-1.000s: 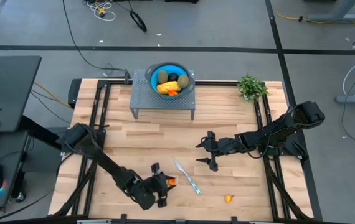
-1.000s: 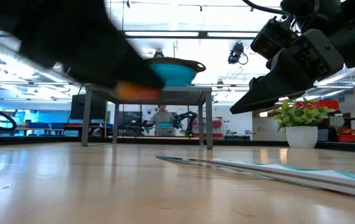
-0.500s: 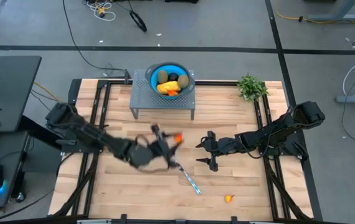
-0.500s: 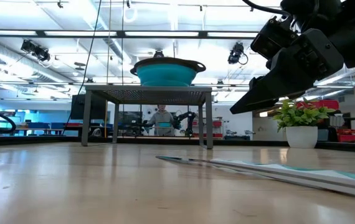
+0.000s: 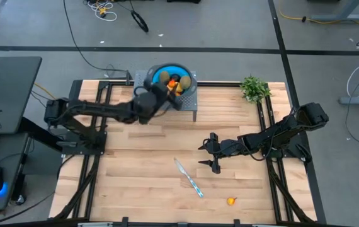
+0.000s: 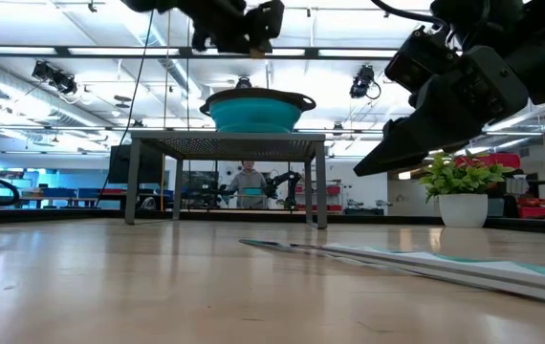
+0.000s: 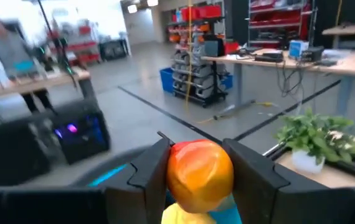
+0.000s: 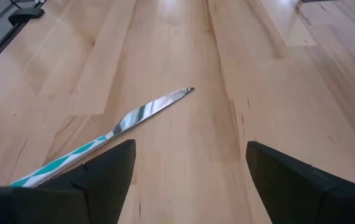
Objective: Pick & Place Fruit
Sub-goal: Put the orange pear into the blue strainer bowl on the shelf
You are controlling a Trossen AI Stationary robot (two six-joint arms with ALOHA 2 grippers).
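orange-red fruit (image 7: 199,170) clamped in left claw (image 7: 201,174); above blue bowl (image 5: 162,71)

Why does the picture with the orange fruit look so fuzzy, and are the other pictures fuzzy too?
In the left wrist view, the orange fruit held in the left gripper looks fairly clear, but the room behind it is smeared and soft. In the right wrist view, the knife and wood grain look sharp. In the low view, bright ceiling lights glare, and the knife near the camera is blurry.
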